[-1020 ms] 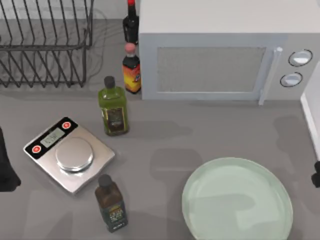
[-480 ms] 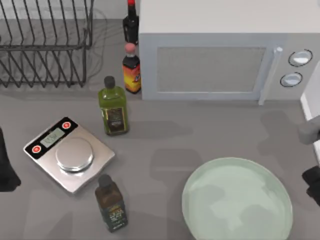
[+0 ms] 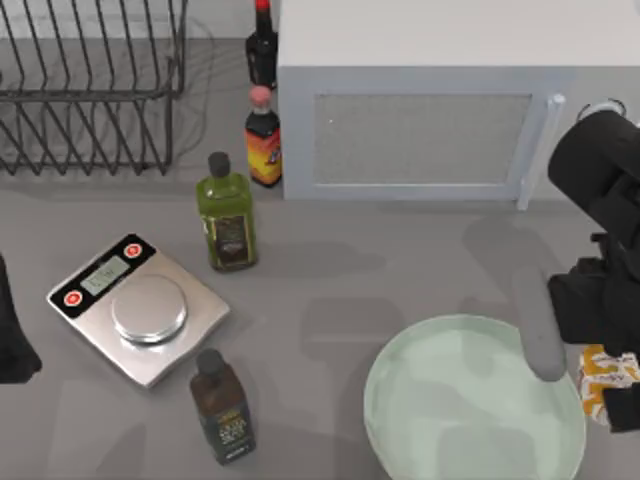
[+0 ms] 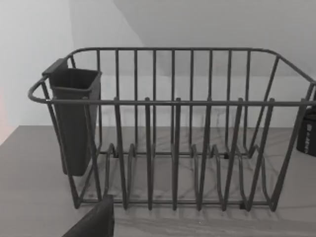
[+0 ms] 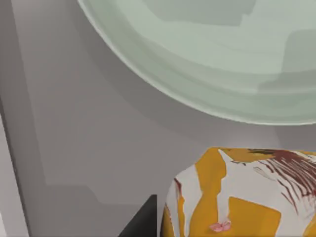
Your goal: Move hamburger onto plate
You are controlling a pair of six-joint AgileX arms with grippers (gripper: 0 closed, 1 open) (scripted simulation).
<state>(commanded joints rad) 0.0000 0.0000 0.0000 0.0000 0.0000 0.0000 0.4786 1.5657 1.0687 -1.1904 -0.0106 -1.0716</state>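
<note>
Left arm (image 3: pixel 12 330) parked at the table's left edge, idle; can't tell its finger state, its wrist view just faces the rack (image 4: pixel 173 128). Going right: rack at back left, scale (image 3: pixel 138 308) front left, 1 dark bottle (image 3: pixel 222 405) just in front of the scale, 1 green bottle (image 3: pixel 228 213) behind it, 2 more bottles (image 3: pixel 262 135) against the microwave (image 3: pixel 440 110) at the back. None of these sits between burger and plate, so I'd call the path clear. Plate (image 3: pixel 475 400) is front right, bare, nothing on it. Right gripper (image 3: pixel 605 385) is at the right edge, just beside the plate's right rim, with the burger (image 3: pixel 605 378) at its tip; looks like the fingers are pinching it, though the fingers themselves are mostly hidden. Right wrist view shows the burger (image 5: pixel 242 192) close under the camera and the plate (image 5: pixel 207 64) rim near it, with bare table between. Progress estimate: pick done, burger in transit, not over the plate yet. Left to do: shift it toward the left over the plate, lower, let go. Only risk I see: clipping the raised rim if it comes in too low.
</note>
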